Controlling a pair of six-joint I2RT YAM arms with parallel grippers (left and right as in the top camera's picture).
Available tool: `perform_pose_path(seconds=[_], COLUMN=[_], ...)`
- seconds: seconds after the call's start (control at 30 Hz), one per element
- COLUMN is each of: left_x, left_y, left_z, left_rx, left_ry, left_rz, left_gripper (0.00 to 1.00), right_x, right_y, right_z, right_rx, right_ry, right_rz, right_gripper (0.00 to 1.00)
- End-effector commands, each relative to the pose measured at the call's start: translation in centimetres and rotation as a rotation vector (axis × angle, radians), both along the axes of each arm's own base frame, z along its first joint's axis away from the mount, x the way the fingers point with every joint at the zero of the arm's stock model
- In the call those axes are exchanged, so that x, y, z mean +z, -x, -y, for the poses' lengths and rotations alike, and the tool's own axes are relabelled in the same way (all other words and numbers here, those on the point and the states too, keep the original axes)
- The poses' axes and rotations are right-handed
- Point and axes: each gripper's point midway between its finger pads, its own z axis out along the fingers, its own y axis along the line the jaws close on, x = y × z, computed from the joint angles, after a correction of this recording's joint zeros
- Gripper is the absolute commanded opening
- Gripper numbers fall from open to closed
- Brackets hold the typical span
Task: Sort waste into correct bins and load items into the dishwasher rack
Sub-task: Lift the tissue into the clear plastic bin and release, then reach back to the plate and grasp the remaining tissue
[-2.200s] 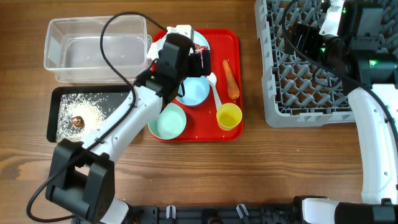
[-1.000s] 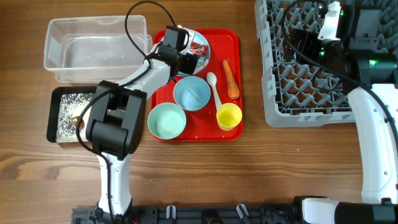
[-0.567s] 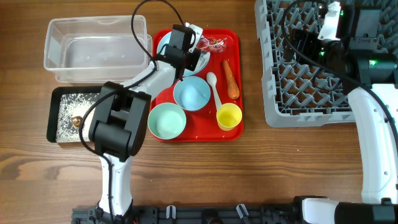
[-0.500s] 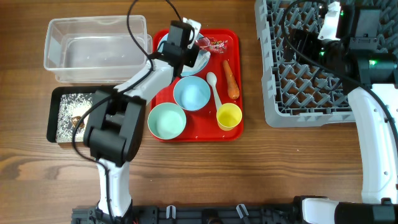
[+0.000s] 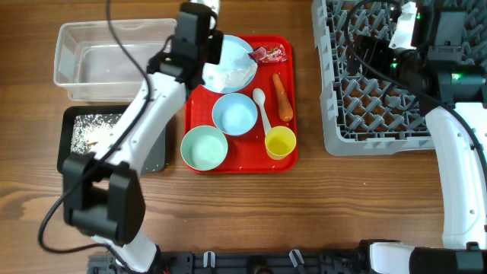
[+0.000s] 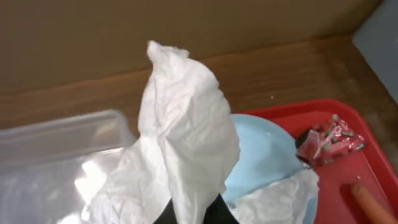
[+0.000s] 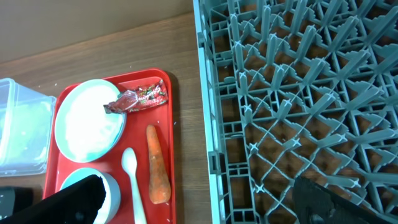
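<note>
My left gripper [image 5: 208, 47] [image 6: 193, 215] is shut on the crumpled white tissue [image 6: 186, 137], which hangs up from the jaws; another white tissue lies on the pale blue plate [image 5: 245, 50] [image 6: 264, 155]. The red-and-white wrapper [image 5: 268, 53] [image 6: 328, 138] lies on the red tray beside the plate. The carrot [image 5: 282, 97], white spoon [image 5: 262, 109], blue bowl [image 5: 234, 114], mint bowl [image 5: 204, 148] and yellow cup [image 5: 280, 142] sit on the tray. My right gripper [image 7: 199, 205] hangs open over the near-left edge of the grey rack [image 5: 365, 91] [image 7: 298, 93], holding nothing.
The clear tub [image 5: 114, 57] [image 6: 50, 155] stands left of the red tray [image 5: 288, 156], just below and left of the held tissue. The black tray [image 5: 156, 148] with white crumbs [image 5: 93, 131] lies in front of it, partly under my left arm.
My left gripper closed on the tissue and lifted it up and back-left off the plate, toward the tub. The wrapper was pushed off the plate onto the tray. The right arm stayed still.
</note>
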Motion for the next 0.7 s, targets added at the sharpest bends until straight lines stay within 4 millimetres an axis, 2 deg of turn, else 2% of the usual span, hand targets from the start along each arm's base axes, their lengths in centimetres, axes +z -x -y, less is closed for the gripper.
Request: perform_pose_path(seconds=[0.0,0.13,0.23,0.3,0.37,0.4,0.5,0.53,0.63,0.67], left_x=[1.5,0.6,0.4,-0.4,-1.7,-2.3,-2.7,-2.2,-1.3,-1.1], left_y=[0.4,0.5,0.4,0.3,-0.2,-0.5,-1.5,-2.1,-2.9,-3.2], left_z=[-5.6,-10.8,-13.4,-14.7,-15.1,-15.1,-15.0,-15.0,-14.9,-13.5], left_rx=[0.187,0.287,0.338,0.364,0.368,0.368,0.368,0.366,0.358,0.303], left_ry=[0.070,0.061,0.061,0.061,0.063,0.062,0.067,0.074,0.090,0.130], left_rz=[-0.011,-0.054,-0.057,-0.073,-0.089,-0.093,-0.069,-0.039,0.011,0.014], left_gripper=[0.04,0.04,0.04,0.04,0.06,0.13,0.85,1.00,1.00,1.00], right_x=[0.1,0.1,0.1,0.1,0.1,0.1,0.0,0.0,0.0,0.0], right_y=[-0.6,-0.6,-0.6,-0.6,-0.6,-0.6,-0.5,-0.5,-0.5,-0.5], right_z=[-0.2,-0.2,-0.2,-0.2,-0.2,-0.2,-0.2,-0.2,-0.2,-0.2], right_rx=[-0.005,-0.005,-0.006,-0.006,-0.006,-0.006,-0.006,-0.006,-0.006,-0.006], right_ry=[-0.006,-0.006,-0.007,-0.007,-0.007,-0.007,-0.007,-0.007,-0.007,-0.007], right_rz=[0.004,0.004,0.004,0.004,0.004,0.004,0.001,0.001,0.001,0.000], right_gripper=[1.00,1.00,1.00,1.00,1.00,1.00,1.00,1.00,1.00,1.00])
